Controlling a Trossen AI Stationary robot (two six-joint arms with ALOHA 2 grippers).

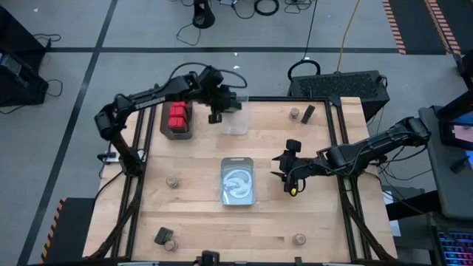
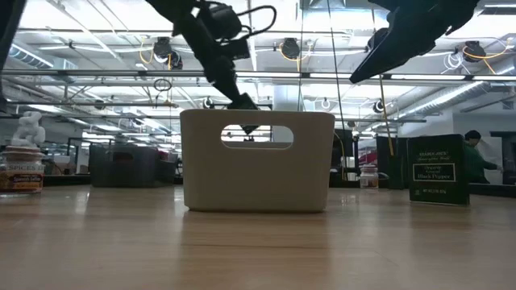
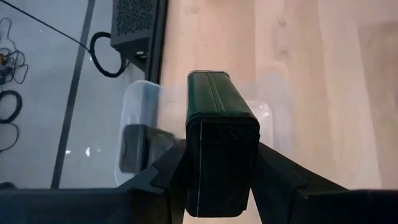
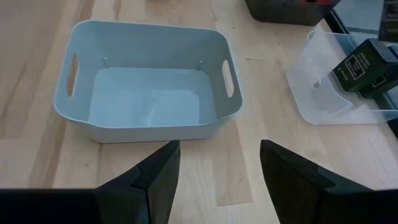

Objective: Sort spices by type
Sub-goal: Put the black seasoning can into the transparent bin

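My left gripper (image 1: 216, 112) is at the table's far side, shut on a black boxy spice container (image 3: 221, 146), just above a clear plastic bin (image 1: 236, 124). Another dark container (image 3: 134, 148) shows through the clear bin's wall. Red spice boxes (image 1: 177, 117) sit in a dark bin at the far left. My right gripper (image 4: 217, 168) hangs open with nothing in it, right of a pale rectangular bin (image 1: 238, 181). Round jars (image 1: 172, 181) and black boxes (image 1: 308, 112) stand scattered on the table. My left gripper pinches the black box by its two broad sides, near the end closest to the wrist (image 3: 217, 193), between its two fingers. The fingers slant down toward the right and lie along the box, which juts out past them. It hangs clear above the clear bin.
A black pepper box (image 2: 438, 169) stands on the table right of the pale bin (image 2: 256, 161). Jars stand at the near right (image 1: 299, 239), far right (image 1: 294, 112) and near left (image 1: 170, 244) beside a black box (image 1: 162, 235). A person (image 2: 476, 161) is beyond the table.
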